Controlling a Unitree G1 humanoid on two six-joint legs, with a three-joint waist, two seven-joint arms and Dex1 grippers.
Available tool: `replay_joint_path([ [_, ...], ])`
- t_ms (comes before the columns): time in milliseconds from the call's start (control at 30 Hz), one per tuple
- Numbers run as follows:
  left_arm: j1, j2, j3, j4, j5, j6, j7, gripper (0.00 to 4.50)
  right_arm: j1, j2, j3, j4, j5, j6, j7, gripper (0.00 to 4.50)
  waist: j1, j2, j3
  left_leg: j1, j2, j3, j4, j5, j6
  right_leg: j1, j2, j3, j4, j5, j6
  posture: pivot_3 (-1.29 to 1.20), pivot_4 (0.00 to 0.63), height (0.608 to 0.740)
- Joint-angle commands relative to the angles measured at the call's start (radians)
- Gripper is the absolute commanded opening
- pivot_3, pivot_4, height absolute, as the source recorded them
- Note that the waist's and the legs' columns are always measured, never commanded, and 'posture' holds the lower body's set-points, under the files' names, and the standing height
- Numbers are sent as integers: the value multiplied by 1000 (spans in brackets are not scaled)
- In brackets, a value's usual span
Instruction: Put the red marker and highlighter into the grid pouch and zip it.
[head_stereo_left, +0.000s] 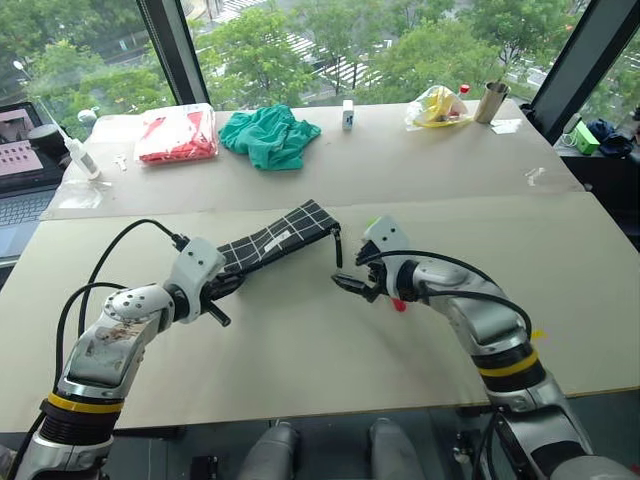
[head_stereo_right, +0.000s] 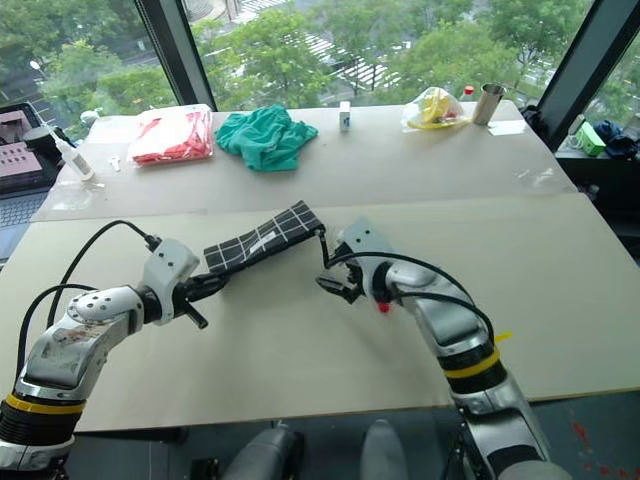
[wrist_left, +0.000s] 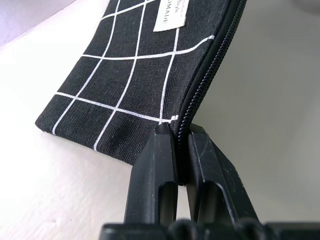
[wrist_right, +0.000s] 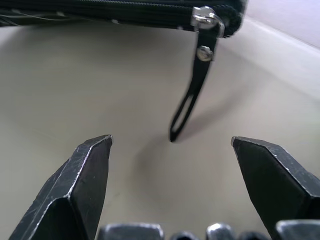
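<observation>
The grid pouch (head_stereo_left: 283, 238), black with white lines, lies slantwise in the middle of the table. Its zipper runs shut to the far end in the right wrist view, where the black pull strap (wrist_right: 192, 95) hangs down. My left gripper (wrist_left: 181, 145) is shut on the pouch's near corner at the zipper's end. My right gripper (head_stereo_left: 350, 285) stands open just short of the pull strap (head_stereo_left: 338, 248), with nothing between its fingers. The red marker and the highlighter are hidden. A small red spot (head_stereo_left: 400, 303) shows under my right wrist; I cannot tell what it is.
Along the table's far side lie a red-and-clear plastic bag (head_stereo_left: 178, 135), a green cloth (head_stereo_left: 268, 137), a small white bottle (head_stereo_left: 348, 115), a yellow bag (head_stereo_left: 437, 108) and a metal cup (head_stereo_left: 490, 102). A laptop (head_stereo_left: 20, 165) sits at the far left.
</observation>
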Motion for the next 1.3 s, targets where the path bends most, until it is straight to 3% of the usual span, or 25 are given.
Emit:
replay_joint_path([
  [33, 0, 1, 29, -35, -3, -6, 10, 0, -64, 27, -39, 43, -6, -51, -11, 4228, -2, 0, 0, 0, 0, 0, 0, 0, 0, 0, 0, 0, 0, 0, 0, 0, 150, 740],
  [333, -4, -16, 12, -29, 5, -21, 17, 0, -96, 118, -16, 133, -40, -87, -36, 4228, -3, 0, 0, 0, 0, 0, 0, 0, 0, 0, 0, 0, 1, 0, 0, 0, 150, 740],
  [433, -10, -23, 7, -24, 9, -28, 18, 0, -87, 141, -17, 127, -45, -93, -40, 3544, -4, 0, 0, 0, 0, 0, -1, 0, 0, 0, 0, 0, 2, 0, 0, 0, 150, 740],
  [767, -9, -43, 8, -32, 7, -31, 22, 0, -87, 180, -33, 163, -62, -135, -67, 52, -4, 0, 0, 0, 0, 0, 0, 0, 0, 0, 0, 0, 2, 0, 0, 0, 150, 740],
  [1100, -18, -63, 4, -16, 17, -46, 39, 0, -87, 167, 14, 152, -88, -128, -28, 52, -4, 0, 0, 0, 0, 0, -1, 0, 0, 0, 0, 0, 2, 0, 0, 0, 150, 740],
  [1300, -16, -62, 5, -14, 22, -50, 42, 0, -89, 169, -30, 145, -57, -117, 6, 52, -5, 0, 0, 0, 0, 0, -1, 0, 0, 0, 0, 0, 2, 0, 0, 0, 150, 740],
])
